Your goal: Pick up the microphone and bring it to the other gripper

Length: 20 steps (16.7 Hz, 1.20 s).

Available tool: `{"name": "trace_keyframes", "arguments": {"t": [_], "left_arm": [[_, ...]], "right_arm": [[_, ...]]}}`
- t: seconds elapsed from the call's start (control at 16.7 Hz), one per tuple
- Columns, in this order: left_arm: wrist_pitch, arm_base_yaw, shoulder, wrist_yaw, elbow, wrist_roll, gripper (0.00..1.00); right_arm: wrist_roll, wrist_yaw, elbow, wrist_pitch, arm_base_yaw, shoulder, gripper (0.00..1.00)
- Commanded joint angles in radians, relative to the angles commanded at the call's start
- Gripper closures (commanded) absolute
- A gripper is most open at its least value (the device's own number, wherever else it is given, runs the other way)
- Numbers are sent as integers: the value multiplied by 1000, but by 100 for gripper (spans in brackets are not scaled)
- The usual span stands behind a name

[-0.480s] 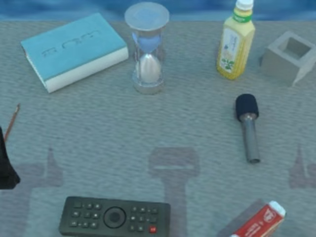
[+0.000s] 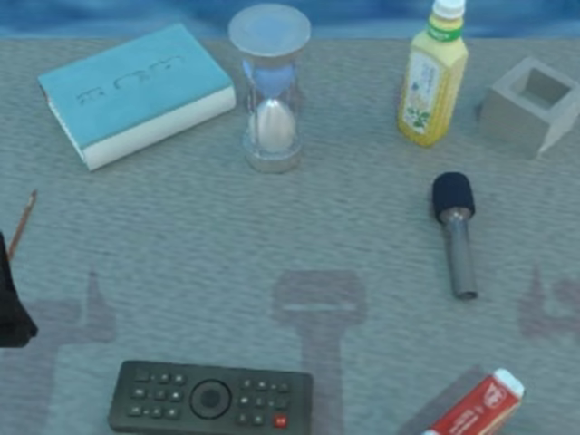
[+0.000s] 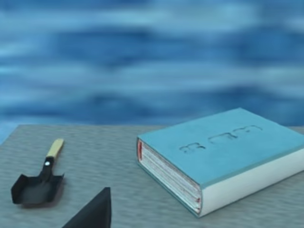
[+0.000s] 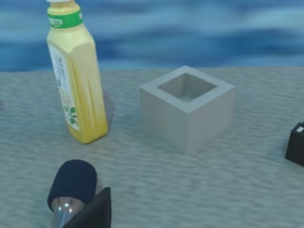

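Microphone (image 2: 456, 233) flat on table (image 2: 362, 245) — untouched.

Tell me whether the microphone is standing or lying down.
Lying down: the microphone rests flat on the table, its black head toward the yellow bottle.

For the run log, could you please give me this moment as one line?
microphone: flat on table, right side, ungrasped | left claw: parked at left edge | right claw: out of top view | handover: not started
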<state>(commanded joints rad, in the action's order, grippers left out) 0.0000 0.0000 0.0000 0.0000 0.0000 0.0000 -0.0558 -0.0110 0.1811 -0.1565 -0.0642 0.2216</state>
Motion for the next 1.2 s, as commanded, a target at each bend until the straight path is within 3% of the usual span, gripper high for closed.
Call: {"name": "trace_keyframes", "arguments": {"t": [0.78,1.2], "left_arm": [[0,0,0,0,0,0,0],[0,0,0,0,0,0,0]], "right_arm": [[-315,-22,900,-591,-279,1253,0],[-408,-38,1161,-806,-369,1623,0]]}}
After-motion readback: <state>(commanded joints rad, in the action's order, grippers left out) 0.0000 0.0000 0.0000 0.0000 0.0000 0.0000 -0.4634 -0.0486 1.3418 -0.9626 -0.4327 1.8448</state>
